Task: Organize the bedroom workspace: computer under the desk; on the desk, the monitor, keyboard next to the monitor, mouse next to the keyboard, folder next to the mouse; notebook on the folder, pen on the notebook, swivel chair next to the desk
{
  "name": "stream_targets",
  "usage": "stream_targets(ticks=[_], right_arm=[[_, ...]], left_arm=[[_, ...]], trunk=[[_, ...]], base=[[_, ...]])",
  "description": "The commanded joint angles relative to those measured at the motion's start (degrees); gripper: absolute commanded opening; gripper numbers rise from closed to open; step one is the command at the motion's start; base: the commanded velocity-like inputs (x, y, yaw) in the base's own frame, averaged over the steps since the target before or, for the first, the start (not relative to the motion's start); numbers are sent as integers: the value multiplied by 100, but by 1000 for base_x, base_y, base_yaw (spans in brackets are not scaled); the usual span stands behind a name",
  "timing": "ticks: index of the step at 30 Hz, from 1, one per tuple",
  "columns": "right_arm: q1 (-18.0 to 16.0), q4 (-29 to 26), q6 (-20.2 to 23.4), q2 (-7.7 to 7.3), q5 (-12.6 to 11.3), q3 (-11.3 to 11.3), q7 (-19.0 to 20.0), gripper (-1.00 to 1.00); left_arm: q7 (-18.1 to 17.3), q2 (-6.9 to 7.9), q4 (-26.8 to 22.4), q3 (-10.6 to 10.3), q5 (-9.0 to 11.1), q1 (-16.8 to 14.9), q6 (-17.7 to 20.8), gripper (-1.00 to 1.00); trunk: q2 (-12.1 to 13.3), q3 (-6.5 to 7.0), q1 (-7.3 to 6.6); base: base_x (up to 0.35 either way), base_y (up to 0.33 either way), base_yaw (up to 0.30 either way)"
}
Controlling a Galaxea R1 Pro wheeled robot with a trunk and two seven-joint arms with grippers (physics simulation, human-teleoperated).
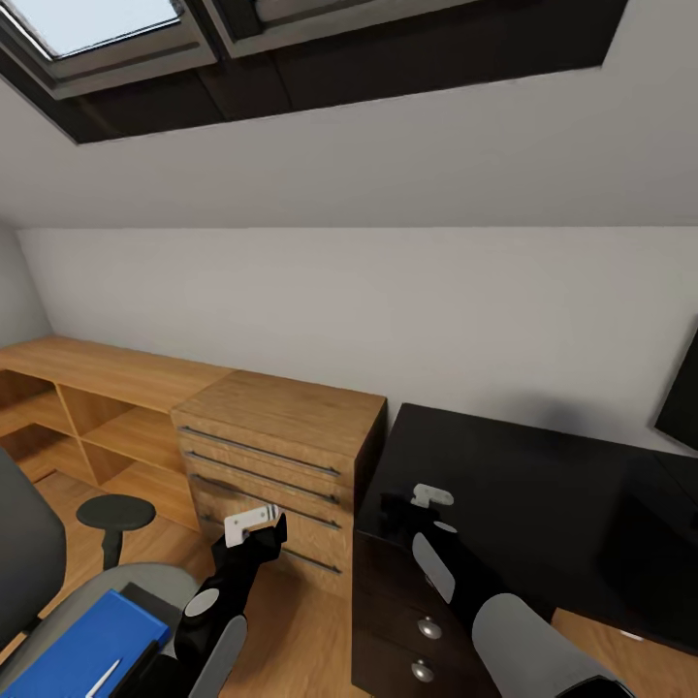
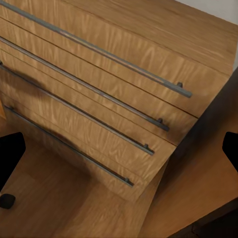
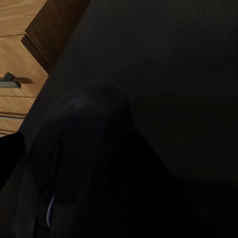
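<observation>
Both my arms fill the low part of the head view. Left gripper [image 1: 260, 528] hangs in front of the light wooden drawer chest [image 1: 281, 456]; in the left wrist view its black fingertips [image 2: 11, 153] sit far apart at the frame edges w/ nothing between them, so jaws spread and empty. Right gripper [image 1: 419, 502] is over the desk [image 1: 523, 485], near the front left corner of its glossy black top; right wrist view is too dark, so I can't tell if it's parted or clenched, nor what the dark rounded shape under it is. Folder [image 1: 82, 645] lies flat on the swivel chair [image 1: 39, 572] seat, well apart from the left gripper, down beside that arm's elbow. Pen [image 1: 102, 679] rests on the blue cover near its front edge. Monitor [image 1: 681, 402] shows as a black sliver at the desk's far right edge, well apart from the right gripper. Low wooden shelf unit [image 1: 87, 388] runs along the wall beyond the chair.
</observation>
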Motion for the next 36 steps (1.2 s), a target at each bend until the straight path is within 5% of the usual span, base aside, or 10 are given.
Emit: stream_targets(ticks=[1,2,3,19,23,24,28,36], right_arm=[[-3,-11,16,-5,-63,37,-26,-100],[-3,-11,16,-5,-60,37,-27,-100],[-3,-11,16,-5,-59,37,-27,100],[-3,-105,-35,-14,4,34,-70,100],[290,-731,-68,-12,207,32,-114,100],[736,-1573,-68,-13,293,30,-415,100],[1369,-2797,-57,-14,361,35,-1359,100],[1762,-3613,-31,-16,374,240,-1853,100]], left_arm=[[47,4,-8,-13,37,-5,16,100],[47,7,-8,-13,36,-4,16,100],[47,9,-8,-13,36,-4,16,100],[47,18,3,-16,34,-2,25,100],[47,21,3,-13,34,-4,28,100],[47,22,1,-13,34,-2,38,100],[47,22,1,-13,34,-5,41,100],[47,28,0,-8,38,-3,42,100]], trunk=[[-4,-6,0],[-4,-6,0],[-4,-6,0],[558,245,-308],[718,317,-396],[758,335,-418],[919,406,-505],[1240,550,-681]], base=[[0,0,0],[0,0,0],[0,0,0],[0,0,0],[0,0,0],[0,0,0],[-29,0,0],[-265,0,0]])
